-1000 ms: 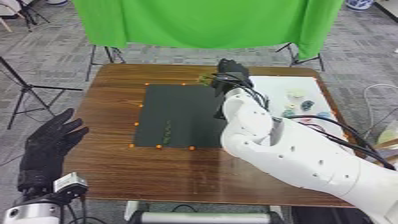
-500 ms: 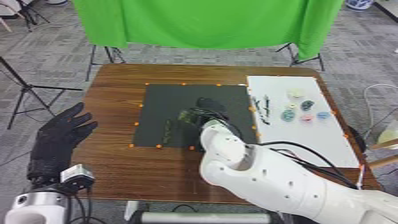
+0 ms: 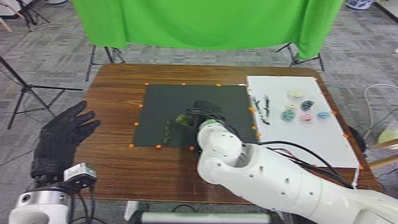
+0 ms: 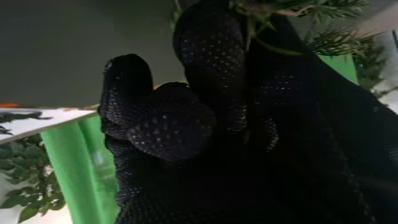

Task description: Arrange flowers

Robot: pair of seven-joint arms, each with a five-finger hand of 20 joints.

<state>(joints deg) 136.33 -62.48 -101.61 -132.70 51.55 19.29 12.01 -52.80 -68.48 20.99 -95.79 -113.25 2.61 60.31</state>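
Over the right part of the black mat (image 3: 162,97), my right hand (image 3: 206,111) holds a green sprig (image 3: 184,120), which sticks out on the hand's left side. In the right wrist view the right hand (image 4: 218,95) has curled fingers, with the sprig (image 4: 336,41) pinched at its fingertips. A second, slender green stem (image 3: 167,131) lies on the mat's left part. Off the mat to the left, my left hand (image 3: 64,137) is open, fingers straight. Cream (image 3: 295,93), teal (image 3: 288,115), pink (image 3: 306,117) and blue (image 3: 323,115) flowers lie on a white sheet (image 3: 306,145).
The brown table (image 3: 115,175) surrounds the mat and sheet. Dark twigs (image 3: 265,107) lie along the sheet's left side. Orange dots (image 3: 131,145) mark the edges. A green cloth (image 3: 209,22) hangs beyond the table, with tripods (image 3: 31,87) around it.
My right hand has come from the mat's far right corner toward the near side, carrying the sprig, uncovering the sheet's flowers and twigs. The left hand has shifted slightly.
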